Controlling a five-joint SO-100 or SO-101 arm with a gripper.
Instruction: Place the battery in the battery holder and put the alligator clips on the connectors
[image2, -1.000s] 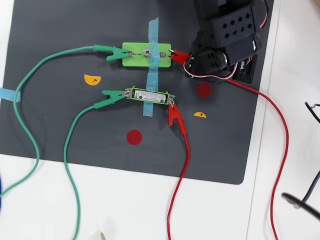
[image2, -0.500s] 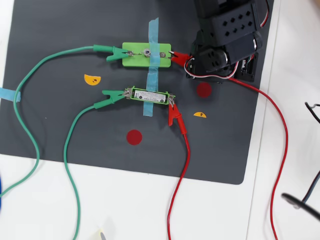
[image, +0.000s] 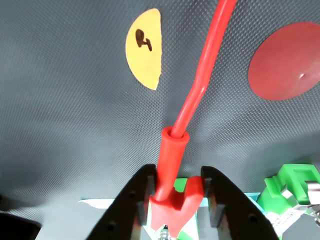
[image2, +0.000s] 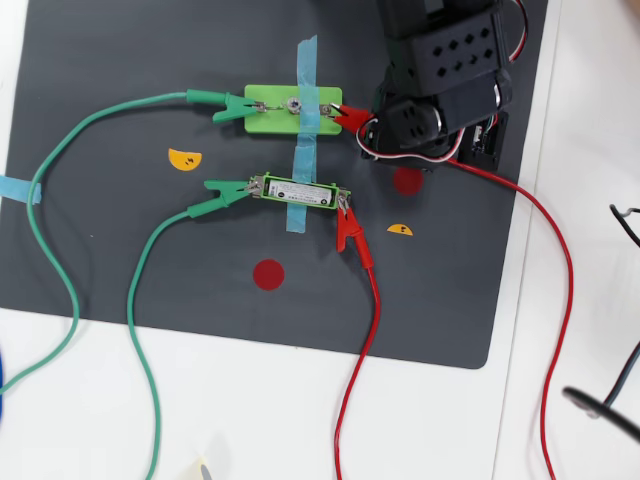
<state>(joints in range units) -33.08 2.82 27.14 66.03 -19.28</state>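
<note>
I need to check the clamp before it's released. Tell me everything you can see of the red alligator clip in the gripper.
The red alligator clip has a glossy red rubber sleeve with a matching red wire running out of its tail. The gripper has its black fingers shut on both sides of the sleeve. In the overhead view its nose sits at the right end of the light-green block, at the metal connector there.

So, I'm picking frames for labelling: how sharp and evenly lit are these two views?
Wrist view: the gripper and red clip are soft at close range, while the mat weave and orange sticker are crisp. Overhead view: sharp throughout, evenly lit, no glare on the mat.
</note>
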